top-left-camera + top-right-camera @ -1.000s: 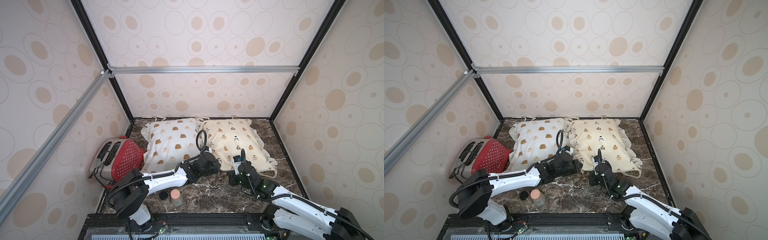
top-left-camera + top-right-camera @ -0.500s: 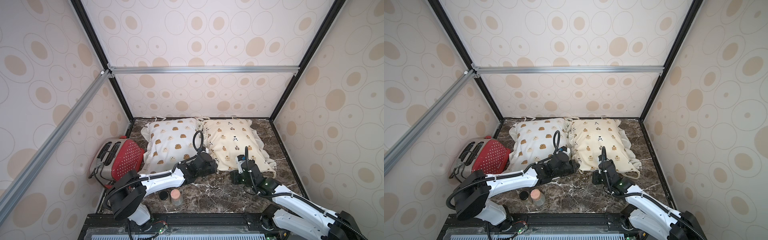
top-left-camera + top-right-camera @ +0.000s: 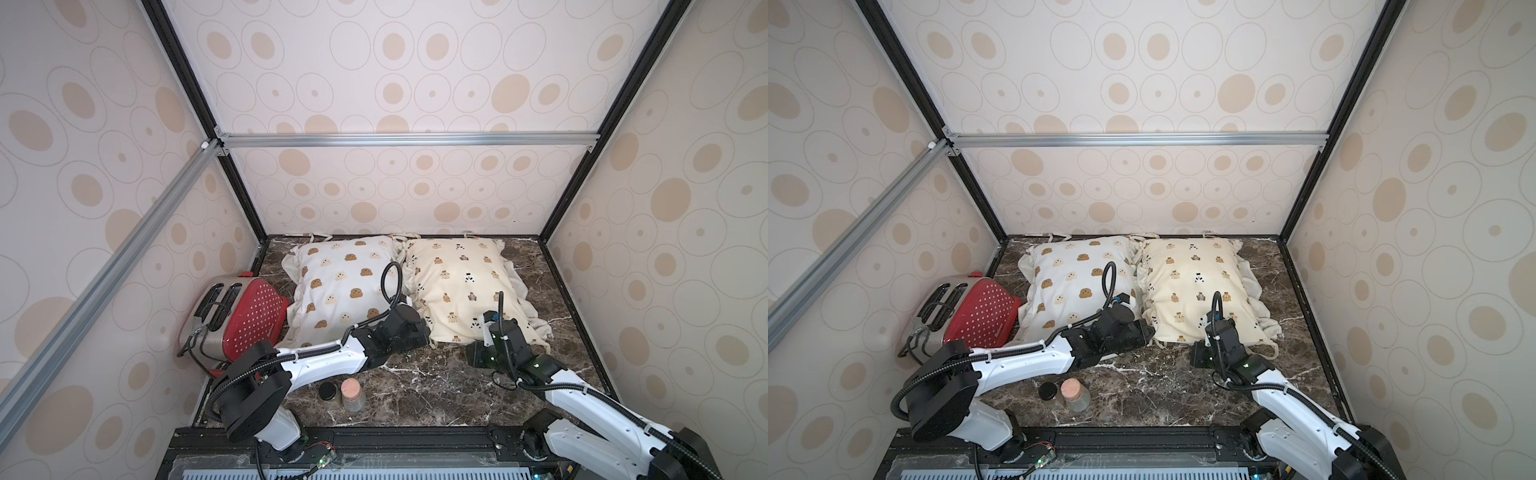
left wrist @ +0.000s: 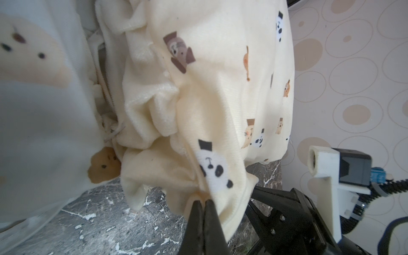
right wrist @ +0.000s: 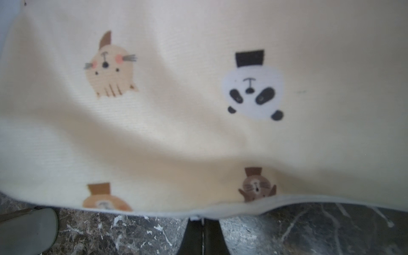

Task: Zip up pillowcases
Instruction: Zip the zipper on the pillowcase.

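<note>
Two pillowcases lie side by side at the back of the marble table. The white pillowcase (image 3: pixel 340 286) (image 3: pixel 1073 282) with brown blob faces is on the left. To its right lies the cream-yellow pillowcase (image 3: pixel 461 282) (image 3: pixel 1196 278) (image 4: pixel 220 88) (image 5: pixel 198 110) with small bears. My left gripper (image 3: pixel 424 332) (image 3: pixel 1150 330) (image 4: pixel 203 201) is shut on the ruffle at the cream-yellow one's near left corner. My right gripper (image 3: pixel 473 351) (image 3: pixel 1198 353) (image 5: pixel 202 219) is shut at that pillowcase's near seam, pinching a small pale tab on the edge. The zipper's teeth are hidden by fabric.
A red dotted toaster (image 3: pixel 241 320) (image 3: pixel 976 316) stands against the left wall. Two small jars (image 3: pixel 353 392) (image 3: pixel 1075 392), one dark-lidded and one pink-lidded, sit near the front edge under the left arm. Patterned walls close in three sides.
The right gripper has slid a little to the right along the cream-yellow pillowcase's near edge. The left wrist has shifted slightly to the left. Both stay shut.
</note>
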Available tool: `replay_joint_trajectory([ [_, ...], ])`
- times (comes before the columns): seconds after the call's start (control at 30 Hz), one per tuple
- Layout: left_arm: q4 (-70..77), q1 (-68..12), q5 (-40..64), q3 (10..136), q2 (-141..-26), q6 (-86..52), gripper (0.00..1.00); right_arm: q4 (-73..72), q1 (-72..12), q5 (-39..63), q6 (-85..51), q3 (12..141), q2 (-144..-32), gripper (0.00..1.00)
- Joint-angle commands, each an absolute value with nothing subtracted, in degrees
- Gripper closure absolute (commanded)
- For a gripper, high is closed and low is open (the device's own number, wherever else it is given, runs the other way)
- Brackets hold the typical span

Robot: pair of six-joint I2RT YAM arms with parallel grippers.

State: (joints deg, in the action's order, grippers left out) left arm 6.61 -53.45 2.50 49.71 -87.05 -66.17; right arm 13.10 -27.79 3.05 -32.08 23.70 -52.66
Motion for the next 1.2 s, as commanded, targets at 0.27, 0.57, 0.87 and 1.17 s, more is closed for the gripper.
replay_joint_trajectory([
  [0.27,4.47,-51.72,-1.68,48.87,-85.48,-65.42,1.0,19.89,-23.81,0.64,-36.1,22.57,-52.16,1.0],
  [0.57,4.48,-50.18,-2.19,47.96,-85.16,-65.73,1.0,21.94,-21.2,0.21,-37.61,22.52,-51.05,1.0],
  [0.87,4.13,-47.93,-2.46,46.89,-84.56,-65.53,1.0,24.46,-18.73,-0.57,-38.86,22.98,-49.83,1.0],
  [1.17,3.87,-45.8,-2.55,46.26,-84.11,-65.12,1.0,29.8,-16.37,-3.43,-40.0,24.91,-49.03,1.0],
])
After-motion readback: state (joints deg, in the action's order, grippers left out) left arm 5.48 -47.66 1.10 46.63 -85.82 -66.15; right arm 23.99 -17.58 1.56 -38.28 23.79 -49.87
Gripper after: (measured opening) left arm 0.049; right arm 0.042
